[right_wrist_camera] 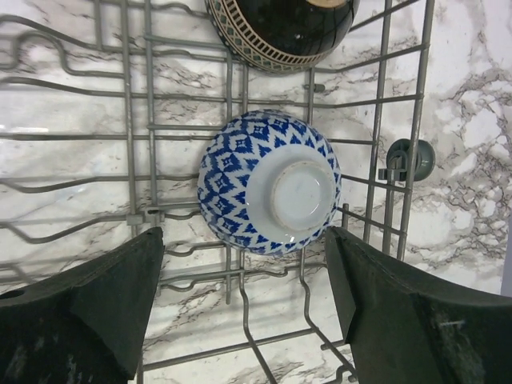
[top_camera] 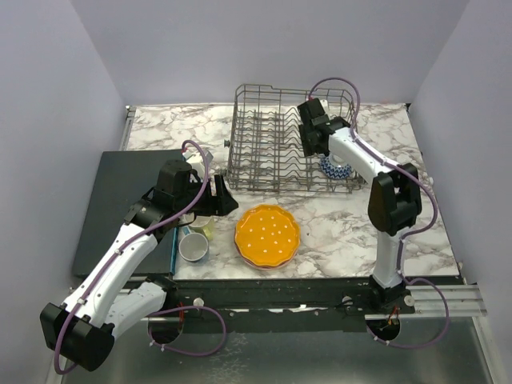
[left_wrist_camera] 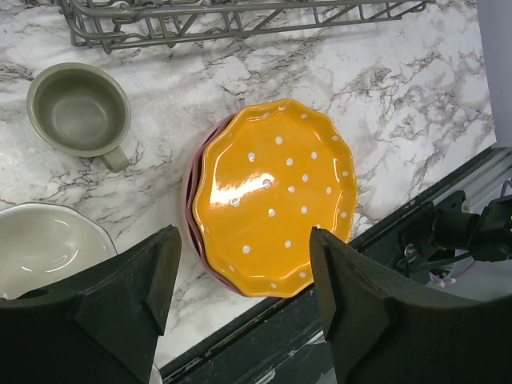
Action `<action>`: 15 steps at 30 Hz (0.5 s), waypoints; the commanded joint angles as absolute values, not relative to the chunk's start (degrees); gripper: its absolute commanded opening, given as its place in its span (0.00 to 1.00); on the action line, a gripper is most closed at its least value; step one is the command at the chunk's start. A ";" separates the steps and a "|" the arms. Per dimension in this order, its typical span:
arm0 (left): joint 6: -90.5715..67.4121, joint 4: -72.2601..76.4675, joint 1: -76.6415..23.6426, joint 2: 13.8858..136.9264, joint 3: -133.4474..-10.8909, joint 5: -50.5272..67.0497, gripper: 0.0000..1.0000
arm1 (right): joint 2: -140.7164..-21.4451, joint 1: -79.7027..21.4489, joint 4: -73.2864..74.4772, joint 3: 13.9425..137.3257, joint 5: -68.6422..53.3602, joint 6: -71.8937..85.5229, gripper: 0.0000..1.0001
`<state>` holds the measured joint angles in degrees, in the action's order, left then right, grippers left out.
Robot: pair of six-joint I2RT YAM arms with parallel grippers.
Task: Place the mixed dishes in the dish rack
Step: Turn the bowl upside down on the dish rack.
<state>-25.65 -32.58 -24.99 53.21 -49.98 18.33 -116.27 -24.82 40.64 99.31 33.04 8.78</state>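
Rack [top_camera: 264,144]: grey wire basket with rows of upright tines, at 12 o'clock on the marble table [top_camera: 432,232].
Right gripper [right_wrist_camera: 244,256]: inside the rack near its 4 o'clock corner. The jaws are spread wide, one finger on each side of the blue bowl, and no contact with it shows.
Blue bowl [right_wrist_camera: 268,184]: blue-and-white pattern, upside down on the rack wires with its foot ring facing up, between and below the right fingers.
Dark bowl [right_wrist_camera: 280,28]: black with a patterned band at the rim, in the rack at 12 o'clock of the blue bowl in the right wrist view. It is cut off by the frame edge.
Left gripper [left_wrist_camera: 244,264]: above the table at 10 o'clock of the orange plate in the top view. The jaws are spread and grip nothing.
Orange plate [left_wrist_camera: 276,196]: scalloped with white dots, lying flat at 6 o'clock on the table, outside the rack, on top of the pink plate.
Pink plate [left_wrist_camera: 190,210]: only a strip of rim shows, at the orange plate's 9 o'clock edge in the left wrist view.
Mug [left_wrist_camera: 80,108]: grey-green and upright on the table, at 10 o'clock of the orange plate in the left wrist view and apart from it. Its handle points toward the plates.
White dish [left_wrist_camera: 44,240]: pale and glossy, at 8 o'clock of the orange plate in the left wrist view, partly behind a left finger. I cannot tell what kind of dish it is.
Mat [top_camera: 120,200]: dark and flat, at 9 o'clock of the table.
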 commanded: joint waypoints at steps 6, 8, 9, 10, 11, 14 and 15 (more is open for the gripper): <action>-24.87 -32.89 -25.32 53.26 -49.28 15.51 0.72 | -106.75 -26.65 41.97 100.90 25.23 11.49 0.87; -24.87 -32.95 -25.32 53.25 -49.31 14.99 0.72 | -104.86 -27.21 42.17 100.74 23.69 11.98 0.87; -24.90 -32.94 -25.31 53.26 -49.31 14.78 0.72 | -103.89 -27.47 42.11 100.53 22.81 12.19 0.87; -24.87 -32.97 -25.31 53.26 -49.33 14.60 0.72 | -102.77 -27.76 41.97 100.19 22.02 12.36 0.87; -24.87 -33.04 -25.31 53.39 -49.33 14.38 0.72 | -101.82 -28.06 41.85 99.81 20.98 12.60 0.87; -24.88 -33.09 -25.31 53.57 -49.39 13.65 0.72 | -98.55 -28.86 41.83 98.56 18.14 13.60 0.87; -24.87 -33.15 -25.31 53.61 -49.39 13.40 0.72 | -97.52 -29.20 41.84 98.03 17.15 13.78 0.87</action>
